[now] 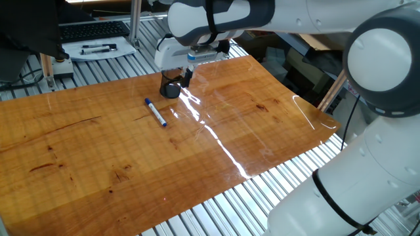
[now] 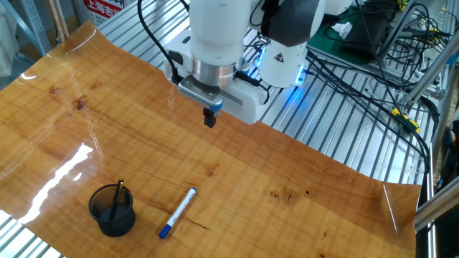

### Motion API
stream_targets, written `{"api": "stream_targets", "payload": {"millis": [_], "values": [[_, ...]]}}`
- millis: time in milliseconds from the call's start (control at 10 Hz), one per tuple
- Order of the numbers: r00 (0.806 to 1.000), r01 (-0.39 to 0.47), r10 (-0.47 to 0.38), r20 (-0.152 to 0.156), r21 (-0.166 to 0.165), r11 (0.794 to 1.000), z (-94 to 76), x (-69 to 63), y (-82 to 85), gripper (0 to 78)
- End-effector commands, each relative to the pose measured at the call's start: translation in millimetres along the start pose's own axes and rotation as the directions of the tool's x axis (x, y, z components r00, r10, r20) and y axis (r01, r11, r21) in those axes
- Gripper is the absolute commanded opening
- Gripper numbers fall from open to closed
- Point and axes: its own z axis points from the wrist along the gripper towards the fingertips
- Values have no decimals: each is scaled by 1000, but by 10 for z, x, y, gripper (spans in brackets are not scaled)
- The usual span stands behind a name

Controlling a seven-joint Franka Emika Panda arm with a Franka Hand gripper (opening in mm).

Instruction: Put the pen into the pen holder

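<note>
The pen (image 1: 156, 112), a slim pale marker with dark blue ends, lies flat on the wooden board; it also shows near the front edge in the other fixed view (image 2: 178, 212). The pen holder (image 2: 112, 210), a dark see-through cup with a thin dark stick in it, stands left of the pen; in one fixed view the pen holder (image 1: 170, 88) is partly hidden behind my gripper. My gripper (image 2: 210, 120) hangs above the board, well away from the pen, fingers pressed together and empty. It also shows in one fixed view (image 1: 185, 77).
The wooden board (image 1: 197, 137) lies on a slatted metal table. A white tray with black pens (image 1: 98, 49) and a keyboard sit at the back left. The robot base and cables (image 2: 344, 64) stand behind the board.
</note>
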Motion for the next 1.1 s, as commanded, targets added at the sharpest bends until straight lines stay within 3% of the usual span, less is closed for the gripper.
{"api": "stream_targets", "payload": {"millis": [100, 1100], "values": [[1000, -3, 3, 5, -1, 1000, 23, -21, 6, 0], [1000, 4, -4, 17, -27, 1000, 253, -106, -116, 0]]}}
